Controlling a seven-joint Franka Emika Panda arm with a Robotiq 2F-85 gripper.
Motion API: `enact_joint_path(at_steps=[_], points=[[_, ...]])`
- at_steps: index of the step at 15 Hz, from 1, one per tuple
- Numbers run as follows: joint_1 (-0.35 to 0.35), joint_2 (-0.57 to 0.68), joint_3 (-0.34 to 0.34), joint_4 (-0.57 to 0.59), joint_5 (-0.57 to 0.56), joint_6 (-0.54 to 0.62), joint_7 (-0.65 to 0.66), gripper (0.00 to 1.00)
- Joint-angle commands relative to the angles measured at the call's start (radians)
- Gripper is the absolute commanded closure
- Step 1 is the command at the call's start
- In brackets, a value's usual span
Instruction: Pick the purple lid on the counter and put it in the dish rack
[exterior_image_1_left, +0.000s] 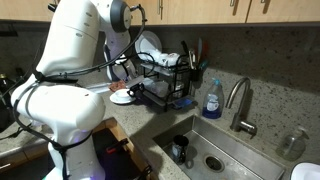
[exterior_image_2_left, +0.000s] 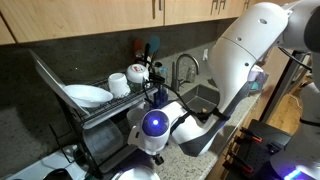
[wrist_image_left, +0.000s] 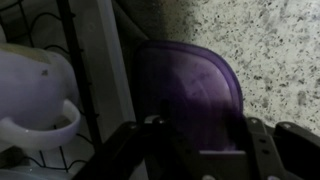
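Observation:
In the wrist view the purple lid (wrist_image_left: 190, 85) fills the space between my two dark fingers. My gripper (wrist_image_left: 205, 135) is closing on it across its width. The black wire dish rack (wrist_image_left: 70, 40) is directly left of the lid, and the grey speckled counter (wrist_image_left: 270, 50) shows to its right. In both exterior views my gripper (exterior_image_1_left: 127, 72) (exterior_image_2_left: 150, 128) is at the near end of the dish rack (exterior_image_1_left: 165, 75) (exterior_image_2_left: 100, 112), above the counter. I cannot make out the lid in these views.
A white mug (wrist_image_left: 35, 95) sits in the rack close to the lid. White dishes (exterior_image_2_left: 88, 96) stand on the rack's upper tier. A white plate (exterior_image_1_left: 120, 97) lies on the counter beside my gripper. A blue soap bottle (exterior_image_1_left: 212, 100), faucet (exterior_image_1_left: 240, 105) and steel sink (exterior_image_1_left: 215, 150) lie beyond the rack.

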Motion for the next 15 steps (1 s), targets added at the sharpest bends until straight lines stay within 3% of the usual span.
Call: enact_joint_path(at_steps=[1,5,11,15], points=[[0.016,-0.013,0.001,0.022,-0.044,-0.044,0.057,0.73],[-0.004,-0.115,0.017,-0.023,-0.014,-0.031,0.111,1.0],[-0.04,-0.337,0.02,-0.115,-0.01,-0.032,0.25,0.98],[-0.084,-0.483,0.057,-0.193,0.078,-0.041,0.251,0.98]])
